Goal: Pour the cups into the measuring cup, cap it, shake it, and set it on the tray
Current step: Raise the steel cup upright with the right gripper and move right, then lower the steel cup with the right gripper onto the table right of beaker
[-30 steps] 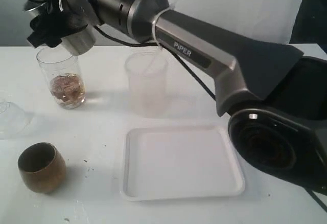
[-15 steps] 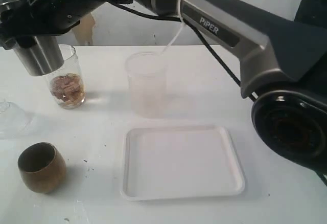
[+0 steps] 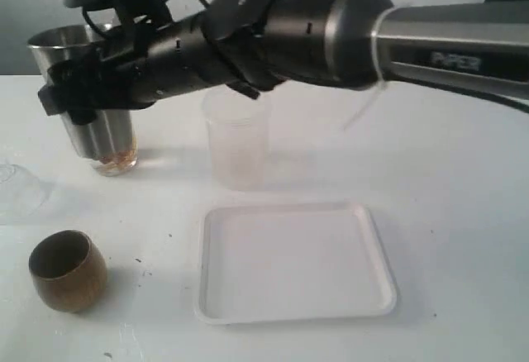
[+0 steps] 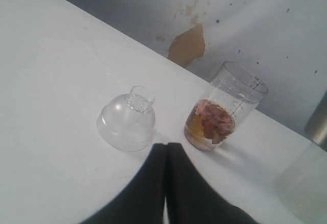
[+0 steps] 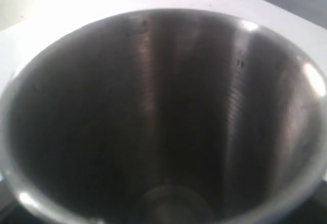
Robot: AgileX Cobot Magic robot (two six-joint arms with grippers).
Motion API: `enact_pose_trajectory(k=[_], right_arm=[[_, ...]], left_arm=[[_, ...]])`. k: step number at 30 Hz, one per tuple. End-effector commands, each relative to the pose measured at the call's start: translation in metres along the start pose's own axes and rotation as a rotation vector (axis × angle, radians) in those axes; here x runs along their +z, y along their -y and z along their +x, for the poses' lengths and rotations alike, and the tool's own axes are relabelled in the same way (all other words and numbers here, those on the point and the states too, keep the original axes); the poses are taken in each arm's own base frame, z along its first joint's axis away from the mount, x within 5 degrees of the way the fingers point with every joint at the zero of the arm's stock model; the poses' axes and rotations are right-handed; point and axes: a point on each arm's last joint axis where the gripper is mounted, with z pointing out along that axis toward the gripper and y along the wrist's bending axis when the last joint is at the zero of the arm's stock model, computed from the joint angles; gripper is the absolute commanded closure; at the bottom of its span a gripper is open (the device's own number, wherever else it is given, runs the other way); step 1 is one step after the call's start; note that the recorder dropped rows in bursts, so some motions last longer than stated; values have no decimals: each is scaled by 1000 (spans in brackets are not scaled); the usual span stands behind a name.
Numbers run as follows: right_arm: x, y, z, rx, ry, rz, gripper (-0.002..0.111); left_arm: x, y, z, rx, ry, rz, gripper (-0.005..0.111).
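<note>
Exterior view: the right arm reaches across to the far left, and the right gripper [image 3: 77,104] is clamped around the steel tumbler [image 3: 92,137], which stands upright. The tumbler hides most of the measuring cup [image 3: 121,160]; only its base with the brownish contents shows just beside the tumbler's foot. A second ago the tumbler was tipped over that cup. Half a second ago it was held at about the same height but further back, and now it is nearer the camera. The frosted cup [image 3: 237,135], the brown cup [image 3: 66,269] and the empty white tray [image 3: 293,264] rest where they were on the table [image 3: 446,213]. A clear dome lid [image 3: 15,188] is cut off at the left edge.

Left wrist view: the left gripper [image 4: 166,155] has its fingers pressed together, holding nothing. Beyond it are the dome lid [image 4: 127,125] and the measuring cup [image 4: 220,109], well apart; the tumbler [image 4: 319,116] is cut off at the edge.

Right wrist view: the tumbler's [image 5: 153,106] dark inside fills the frame, and the fingers are hidden.
</note>
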Motion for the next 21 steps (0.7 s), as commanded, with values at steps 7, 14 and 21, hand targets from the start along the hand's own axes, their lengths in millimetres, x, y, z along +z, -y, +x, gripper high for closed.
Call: enact_pose_trajectory(k=[7, 14, 21], right_arm=[[-40, -5, 51, -43, -6, 91, 108], [-50, 23, 61, 113, -37, 411, 108], [-93, 35, 62, 314, 190, 662, 108]], left_arm=[[0, 0, 1, 5, 3, 8, 107], [0, 0, 1, 5, 3, 8, 107], [0, 0, 1, 5, 3, 8, 107]])
